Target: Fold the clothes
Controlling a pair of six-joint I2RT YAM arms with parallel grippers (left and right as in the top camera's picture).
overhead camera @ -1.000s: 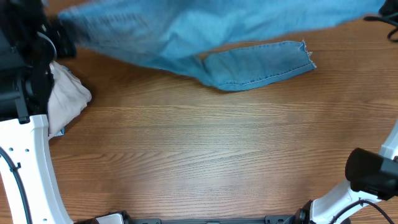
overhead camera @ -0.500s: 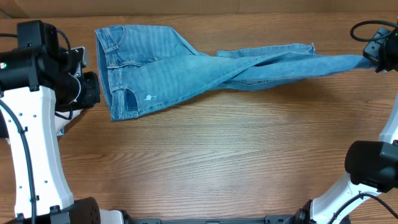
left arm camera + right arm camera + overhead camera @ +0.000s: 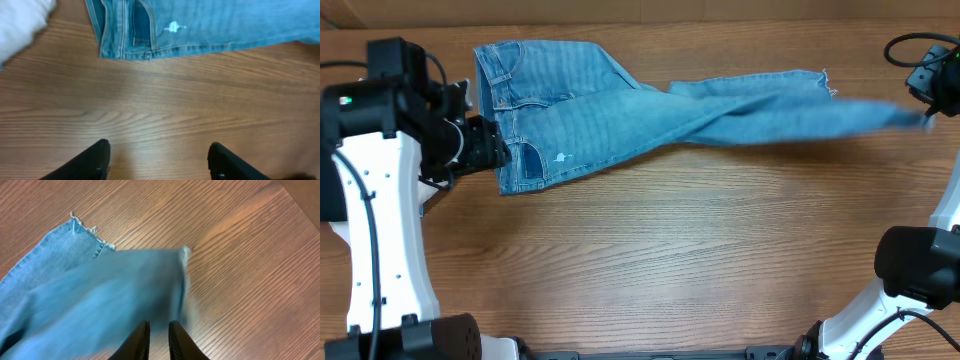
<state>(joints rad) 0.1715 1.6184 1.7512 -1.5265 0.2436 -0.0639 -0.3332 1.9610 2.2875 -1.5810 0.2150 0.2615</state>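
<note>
Jeans lengthwise left-right, waistband left, left end effector apart, right end effector unclear

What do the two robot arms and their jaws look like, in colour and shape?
Both arms have smooth white shells joined by round black joints. The left arm carries thin black cables and a small green light on its black wrist part. The right arm has black cables too. Both pairs of jaws are plain black with rounded tips.
</note>
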